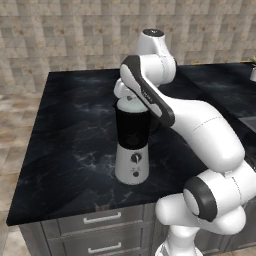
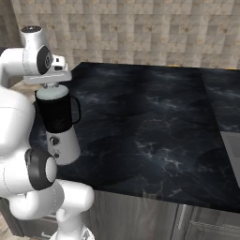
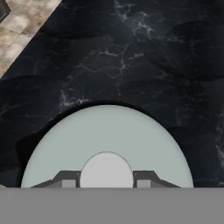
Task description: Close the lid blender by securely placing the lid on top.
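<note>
A kitchen: a dark marble counter (image 1: 65, 145) over grey drawers (image 1: 100, 220) with bar handles, a beige tiled wall (image 2: 140, 33) across the top, and a blender (image 1: 132, 145) standing mid-frame.

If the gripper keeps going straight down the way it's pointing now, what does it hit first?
The lid: the gripper points straight down at it, fingertips either side of the centre knob, with the blender jar directly beneath. How much gap remains, if any, is unclear.
</note>
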Available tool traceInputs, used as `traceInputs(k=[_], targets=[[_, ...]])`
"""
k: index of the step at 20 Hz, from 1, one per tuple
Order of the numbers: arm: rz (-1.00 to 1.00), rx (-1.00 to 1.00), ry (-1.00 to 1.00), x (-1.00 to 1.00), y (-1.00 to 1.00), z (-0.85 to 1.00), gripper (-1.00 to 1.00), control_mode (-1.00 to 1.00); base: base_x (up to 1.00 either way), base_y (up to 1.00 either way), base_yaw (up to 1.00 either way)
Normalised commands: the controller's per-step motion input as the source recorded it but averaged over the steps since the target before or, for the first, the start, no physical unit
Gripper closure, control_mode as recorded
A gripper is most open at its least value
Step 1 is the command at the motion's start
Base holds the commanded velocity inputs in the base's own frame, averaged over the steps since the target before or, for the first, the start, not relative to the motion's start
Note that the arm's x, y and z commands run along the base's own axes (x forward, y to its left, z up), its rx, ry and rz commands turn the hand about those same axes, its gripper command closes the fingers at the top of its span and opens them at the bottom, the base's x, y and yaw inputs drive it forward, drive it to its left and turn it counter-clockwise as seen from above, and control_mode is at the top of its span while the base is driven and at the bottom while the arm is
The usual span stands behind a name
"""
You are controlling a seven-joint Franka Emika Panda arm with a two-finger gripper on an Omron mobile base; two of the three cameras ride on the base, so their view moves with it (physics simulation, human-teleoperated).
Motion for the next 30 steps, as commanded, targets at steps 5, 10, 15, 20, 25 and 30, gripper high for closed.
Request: traceInputs(k=[5,10,15,20,25,30], targets=[[0.00,0.00,0.07,0.00,0.00,-0.08,1.00,-1.00,0.00,0.00,0.00],[0.00,0.00,0.00,-0.27,0.00,-0.37,1.00,-1.00,0.00,0.00,0.00],[0.00,0.00,-0.06,-0.38,-0.05,-0.40,-1.00,-1.00,0.00,0.00,0.00],[0.00,0.00,-0.11,-0.28,-0.06,-0.09,-1.00,-1.00,0.00,0.00,0.00],[0.00,0.00,-0.19,-0.36,-0.01,0.04,-1.00,-1.00,0.00,0.00,0.00],[0.00,0.00,-0.24,-0.57,-0.03,0.26,-1.00,-1.00,0.00,0.00,0.00]])
